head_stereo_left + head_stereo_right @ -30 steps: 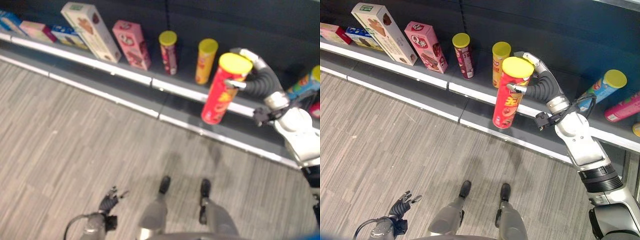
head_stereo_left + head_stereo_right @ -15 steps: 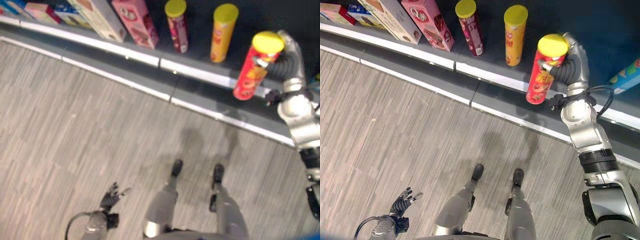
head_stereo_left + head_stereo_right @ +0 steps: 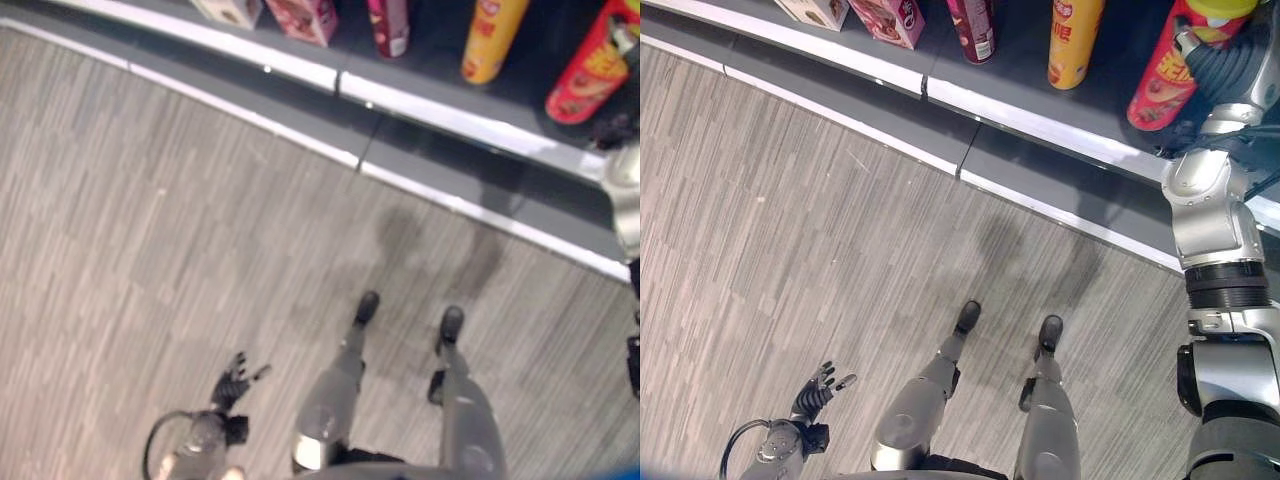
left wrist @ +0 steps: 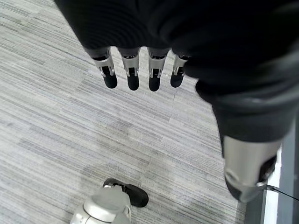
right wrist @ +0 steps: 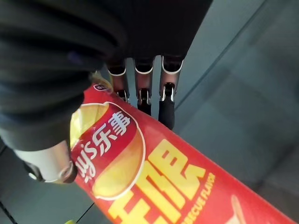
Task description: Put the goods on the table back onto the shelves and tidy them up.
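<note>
A red crisp tube (image 3: 1167,72) with a yellow lid leans over the low dark shelf (image 3: 1040,125) at the upper right, its foot close to the shelf floor. My right hand (image 3: 1232,62) is curled round its upper part; in the right wrist view the fingers (image 5: 164,100) and thumb (image 5: 46,165) clamp the red tube (image 5: 154,177). My left hand (image 3: 820,388) hangs low at the lower left over the floor, fingers (image 4: 133,74) straight and holding nothing.
On the same shelf stand a yellow tube (image 3: 1072,45), a dark red tube (image 3: 975,28), a pink box (image 3: 888,18) and a pale box (image 3: 812,10). A white rail (image 3: 1060,128) edges the shelf front. Grey striped floor (image 3: 790,230) lies before it.
The view has tipped down, so the shelf now sits at the top edge. My right hand has carried the red tube further right and lower toward the shelf. The left hand has stayed put.
</note>
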{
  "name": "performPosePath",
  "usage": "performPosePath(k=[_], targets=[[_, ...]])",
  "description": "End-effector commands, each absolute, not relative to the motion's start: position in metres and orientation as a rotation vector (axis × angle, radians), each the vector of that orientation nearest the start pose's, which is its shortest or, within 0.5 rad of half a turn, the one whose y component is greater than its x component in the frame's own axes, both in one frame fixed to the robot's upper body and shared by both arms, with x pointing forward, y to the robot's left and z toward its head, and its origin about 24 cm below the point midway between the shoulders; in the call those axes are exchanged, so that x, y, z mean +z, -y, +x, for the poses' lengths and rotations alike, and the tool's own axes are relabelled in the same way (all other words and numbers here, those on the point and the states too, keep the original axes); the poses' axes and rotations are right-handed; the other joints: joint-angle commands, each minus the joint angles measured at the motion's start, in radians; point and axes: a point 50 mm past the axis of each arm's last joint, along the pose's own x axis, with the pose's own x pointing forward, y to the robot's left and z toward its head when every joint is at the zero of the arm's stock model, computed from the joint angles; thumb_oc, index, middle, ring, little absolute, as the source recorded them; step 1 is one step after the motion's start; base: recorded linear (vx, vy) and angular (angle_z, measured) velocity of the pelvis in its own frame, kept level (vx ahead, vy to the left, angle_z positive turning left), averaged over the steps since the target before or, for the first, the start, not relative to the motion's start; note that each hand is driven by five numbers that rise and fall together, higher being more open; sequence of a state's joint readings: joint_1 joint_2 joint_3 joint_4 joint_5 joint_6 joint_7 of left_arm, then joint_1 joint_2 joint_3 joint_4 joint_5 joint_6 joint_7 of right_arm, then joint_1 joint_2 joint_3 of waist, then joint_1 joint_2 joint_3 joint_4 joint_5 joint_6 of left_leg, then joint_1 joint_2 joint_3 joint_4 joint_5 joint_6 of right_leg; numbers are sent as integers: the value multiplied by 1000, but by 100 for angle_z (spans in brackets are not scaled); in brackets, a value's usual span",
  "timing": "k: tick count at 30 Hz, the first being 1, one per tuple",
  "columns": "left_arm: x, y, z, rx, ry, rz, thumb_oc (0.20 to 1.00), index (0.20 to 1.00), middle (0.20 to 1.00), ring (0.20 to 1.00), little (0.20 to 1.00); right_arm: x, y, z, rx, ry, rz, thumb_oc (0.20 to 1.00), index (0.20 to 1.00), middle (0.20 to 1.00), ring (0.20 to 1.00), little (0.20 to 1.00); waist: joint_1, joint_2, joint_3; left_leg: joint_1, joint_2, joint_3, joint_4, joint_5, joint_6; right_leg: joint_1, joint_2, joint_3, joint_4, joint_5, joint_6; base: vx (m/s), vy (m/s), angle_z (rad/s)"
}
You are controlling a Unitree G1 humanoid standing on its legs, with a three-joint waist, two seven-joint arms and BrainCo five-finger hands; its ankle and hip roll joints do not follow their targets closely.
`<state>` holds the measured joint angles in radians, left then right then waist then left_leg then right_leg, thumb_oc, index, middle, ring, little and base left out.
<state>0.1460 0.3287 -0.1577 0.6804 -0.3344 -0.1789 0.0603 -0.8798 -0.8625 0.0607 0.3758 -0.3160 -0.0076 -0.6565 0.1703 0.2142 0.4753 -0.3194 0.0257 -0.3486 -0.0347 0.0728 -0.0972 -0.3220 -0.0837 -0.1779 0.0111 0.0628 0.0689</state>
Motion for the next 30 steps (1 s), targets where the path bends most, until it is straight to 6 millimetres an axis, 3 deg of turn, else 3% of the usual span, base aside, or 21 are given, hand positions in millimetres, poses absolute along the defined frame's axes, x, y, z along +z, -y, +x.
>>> performPosePath(k=[1,13,24,30], targets=[[-98,-246,150,188,-630,93,1000,1000,1000,1000,1000,363,289,295,-993,1030,-952,200,200,200,200,200,7,-23,-35,24,-5,-32,-48,-35,0,-68,-80,28,125,-114,48,0,0,0],[-91,-239,161,184,-571,69,1000,1000,1000,1000,1000,353,303,307,-1053,936,-859,200,200,200,200,200,12,1,-13,-2,-15,-25,-52,-29,-2,-108,-87,32,135,-107,56,-1,1,0],[-89,-236,165,180,-551,76,1000,1000,1000,1000,1000,358,312,304,-1139,929,-886,200,200,200,200,200,12,19,-13,-11,-22,-16,-52,-28,-3,-123,-97,36,137,-104,62,0,0,0],[-88,-234,166,176,-546,76,1000,1000,1000,1000,1000,368,317,302,-1192,935,-815,200,200,200,200,200,16,28,-17,-18,-25,-15,-53,-28,-5,-133,-97,40,138,-104,63,3,2,1]])
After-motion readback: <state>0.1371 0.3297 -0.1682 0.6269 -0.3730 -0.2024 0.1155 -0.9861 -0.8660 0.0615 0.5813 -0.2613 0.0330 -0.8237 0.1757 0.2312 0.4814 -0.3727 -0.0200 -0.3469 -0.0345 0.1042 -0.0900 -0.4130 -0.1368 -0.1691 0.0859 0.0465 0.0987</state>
